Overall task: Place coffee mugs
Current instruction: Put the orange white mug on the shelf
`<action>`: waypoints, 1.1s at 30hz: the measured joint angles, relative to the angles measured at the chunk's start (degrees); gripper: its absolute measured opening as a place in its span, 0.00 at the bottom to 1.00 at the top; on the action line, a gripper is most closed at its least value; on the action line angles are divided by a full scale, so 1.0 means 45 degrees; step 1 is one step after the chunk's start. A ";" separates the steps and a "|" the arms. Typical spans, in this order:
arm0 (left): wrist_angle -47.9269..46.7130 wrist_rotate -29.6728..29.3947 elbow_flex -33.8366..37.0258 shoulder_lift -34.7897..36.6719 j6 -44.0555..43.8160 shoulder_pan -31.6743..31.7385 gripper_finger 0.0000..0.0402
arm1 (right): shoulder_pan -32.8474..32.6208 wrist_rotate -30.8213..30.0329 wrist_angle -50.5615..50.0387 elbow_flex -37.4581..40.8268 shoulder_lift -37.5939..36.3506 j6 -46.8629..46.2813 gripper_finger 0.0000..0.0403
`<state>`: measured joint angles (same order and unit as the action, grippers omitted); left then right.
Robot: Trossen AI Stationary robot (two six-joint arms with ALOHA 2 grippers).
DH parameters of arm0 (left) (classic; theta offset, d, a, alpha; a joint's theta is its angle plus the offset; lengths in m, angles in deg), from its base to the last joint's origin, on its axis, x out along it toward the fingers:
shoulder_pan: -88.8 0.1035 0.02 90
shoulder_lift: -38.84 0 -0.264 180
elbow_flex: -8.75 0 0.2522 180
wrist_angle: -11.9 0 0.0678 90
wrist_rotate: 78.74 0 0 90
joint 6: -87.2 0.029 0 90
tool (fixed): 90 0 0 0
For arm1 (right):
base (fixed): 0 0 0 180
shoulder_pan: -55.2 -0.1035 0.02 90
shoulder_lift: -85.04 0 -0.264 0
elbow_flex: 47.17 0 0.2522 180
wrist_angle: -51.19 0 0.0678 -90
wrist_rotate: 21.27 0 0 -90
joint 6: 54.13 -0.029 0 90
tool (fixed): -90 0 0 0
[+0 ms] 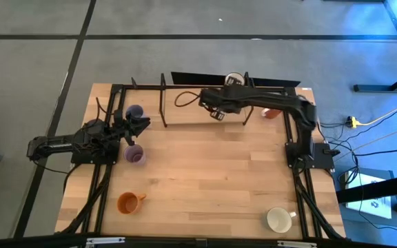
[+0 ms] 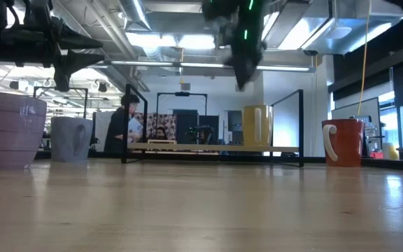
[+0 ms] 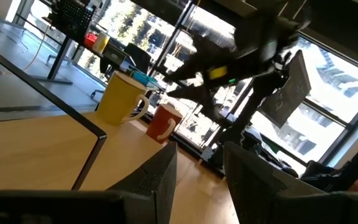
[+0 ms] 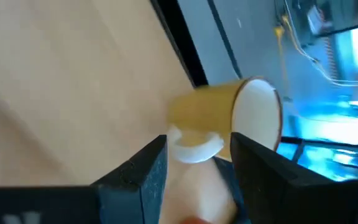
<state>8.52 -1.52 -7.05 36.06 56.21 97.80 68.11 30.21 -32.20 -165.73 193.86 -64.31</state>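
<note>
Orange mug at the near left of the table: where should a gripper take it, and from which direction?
Take the orange mug by its rim, descending from above. It stands upright and open-topped, handle pointing right, so close the fingers across the wall opposite the handle.

You have six mugs on the table: two lavender mugs (image 1: 134,111) (image 1: 136,155) at left, one orange mug (image 1: 127,202) lower left, one cream mug (image 1: 279,220) lower right, one yellow mug (image 2: 257,126), one red mug (image 2: 345,142) — plus two arms (image 1: 60,146) (image 1: 281,103) and one person (image 2: 121,126).
</note>
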 joint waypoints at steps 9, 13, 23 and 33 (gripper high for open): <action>0.0019 -0.0022 0.0000 0.0000 -0.0039 -0.0002 0.31 | -0.0536 0.0464 0.0125 0.2223 -0.4416 -0.2983 0.41; -0.0012 -0.0111 0.0000 0.0002 -0.0064 -0.0002 0.31 | 0.0190 0.0475 0.0118 0.3557 -0.6208 -0.4038 0.41; -0.0661 -0.0832 0.0000 0.0000 -0.0091 -0.0005 0.31 | 0.4064 0.2746 0.0114 0.5637 -0.8122 -0.4282 0.41; -0.0891 -0.1474 0.0000 0.0000 -0.0231 -0.0003 0.31 | 0.7898 0.6221 0.0478 0.7450 -0.7873 -0.2690 0.41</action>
<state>4.51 -8.15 -7.05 36.06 55.17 97.78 103.66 58.20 -30.05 -132.20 158.43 -76.42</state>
